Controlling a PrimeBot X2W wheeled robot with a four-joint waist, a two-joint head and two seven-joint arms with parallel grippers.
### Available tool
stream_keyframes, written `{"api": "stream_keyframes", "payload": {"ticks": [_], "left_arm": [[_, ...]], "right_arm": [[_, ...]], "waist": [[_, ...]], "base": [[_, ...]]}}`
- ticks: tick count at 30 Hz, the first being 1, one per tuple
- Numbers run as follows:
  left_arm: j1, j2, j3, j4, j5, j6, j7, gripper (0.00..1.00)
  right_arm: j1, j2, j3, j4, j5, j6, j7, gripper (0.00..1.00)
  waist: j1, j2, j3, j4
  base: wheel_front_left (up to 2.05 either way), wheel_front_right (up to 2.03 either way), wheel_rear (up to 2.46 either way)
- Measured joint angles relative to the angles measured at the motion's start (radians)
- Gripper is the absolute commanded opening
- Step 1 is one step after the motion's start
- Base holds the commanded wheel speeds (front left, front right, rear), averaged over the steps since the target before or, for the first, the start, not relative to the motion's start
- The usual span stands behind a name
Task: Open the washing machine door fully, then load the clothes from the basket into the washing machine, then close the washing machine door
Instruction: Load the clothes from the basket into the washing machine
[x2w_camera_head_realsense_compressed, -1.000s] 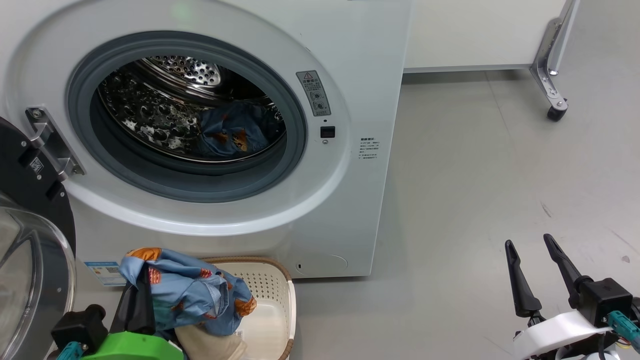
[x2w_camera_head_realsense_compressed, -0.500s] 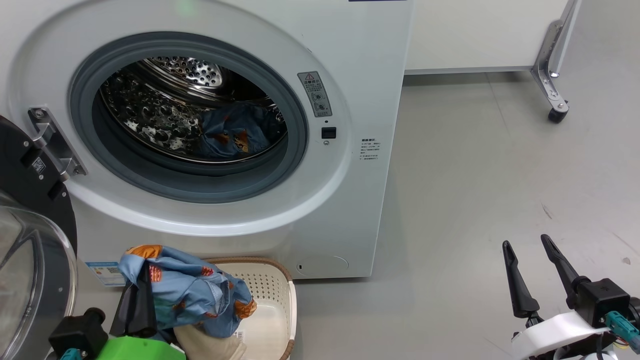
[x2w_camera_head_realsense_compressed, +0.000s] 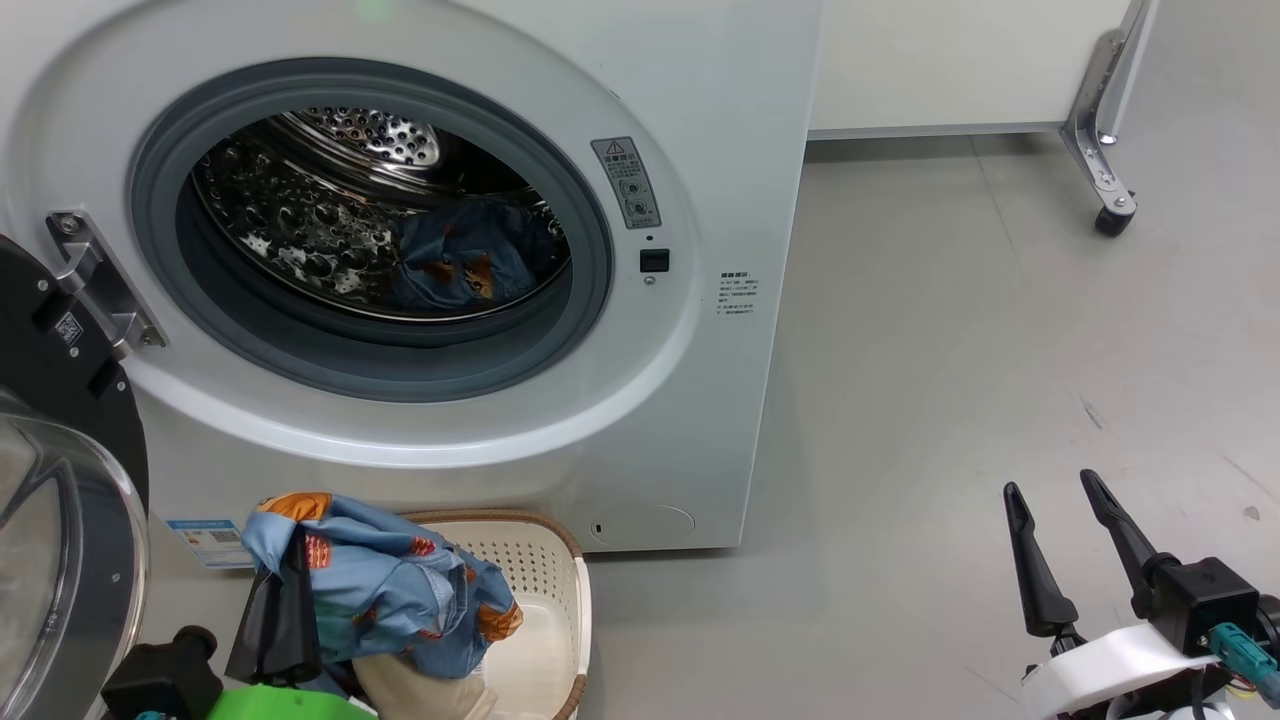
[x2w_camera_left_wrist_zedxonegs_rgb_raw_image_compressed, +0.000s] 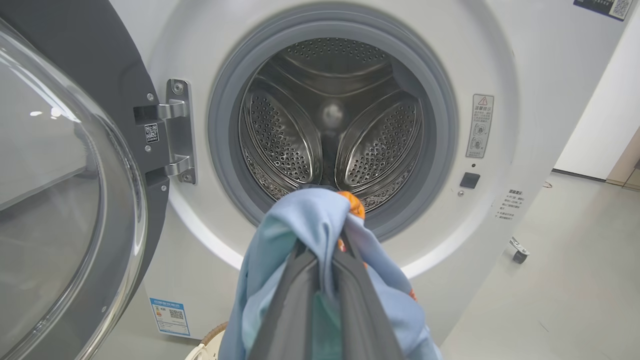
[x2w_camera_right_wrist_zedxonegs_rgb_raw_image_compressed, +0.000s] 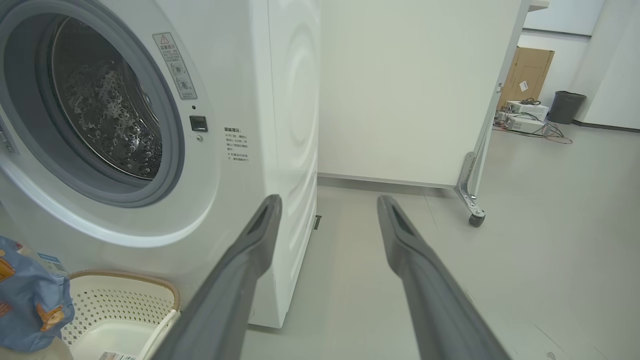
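Now the left gripper (x2w_camera_left_wrist_zedxonegs_rgb_raw_image_compressed: 324, 242) pinches the clothes (x2w_camera_left_wrist_zedxonegs_rgb_raw_image_compressed: 292, 220), with the washing machine drum (x2w_camera_left_wrist_zedxonegs_rgb_raw_image_compressed: 330, 100) dead ahead, slightly up. The right gripper (x2w_camera_head_realsense_compressed: 1052, 490) gapes empty, well off right.

Smooth grey floor (x2w_camera_head_realsense_compressed: 950, 350) across right half of scene, few dark scuff marks (x2w_camera_head_realsense_compressed: 1090, 412) near right. White partition panel (x2w_camera_head_realsense_compressed: 950, 60) far right, standing on silver metal bracket leg (x2w_camera_head_realsense_compressed: 1095, 150) with small black caster wheel (x2w_camera_head_realsense_compressed: 1111, 221). Beyond panel: brown cardboard box (x2w_camera_right_wrist_zedxonegs_rgb_raw_image_compressed: 525, 75) leaning on wall, dark grey round bin (x2w_camera_right_wrist_zedxonegs_rgb_raw_image_compressed: 566, 106), white flat devices (x2w_camera_right_wrist_zedxonegs_rgb_raw_image_compressed: 522, 110) on floor with loose cables (x2w_camera_right_wrist_zedxonegs_rgb_raw_image_compressed: 552, 135).
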Motion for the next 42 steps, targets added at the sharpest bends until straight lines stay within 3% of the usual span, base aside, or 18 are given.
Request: {"api": "stream_keyframes", "payload": {"ticks": [18,42], "left_arm": [[0.017,0.001,-0.01,-0.044,-0.004,0.013,0.0,0.0],[-0.086,0.025,0.055,-0.09,-0.007,0.025,0.0,0.0]], "right_arm": [[0.0,0.012,0.023,-0.003,0.0,0.0,0.0,1.0],[-0.042,0.058,0.042,-0.019,0.0,0.0,0.0,1.0]], "waist": [[0.0,0.0,0.026,-0.02],[0.0,0.0,0.15,-0.128]], "base": [[0.0,0.0,0.0],[0.0,0.0,0.0]]}}
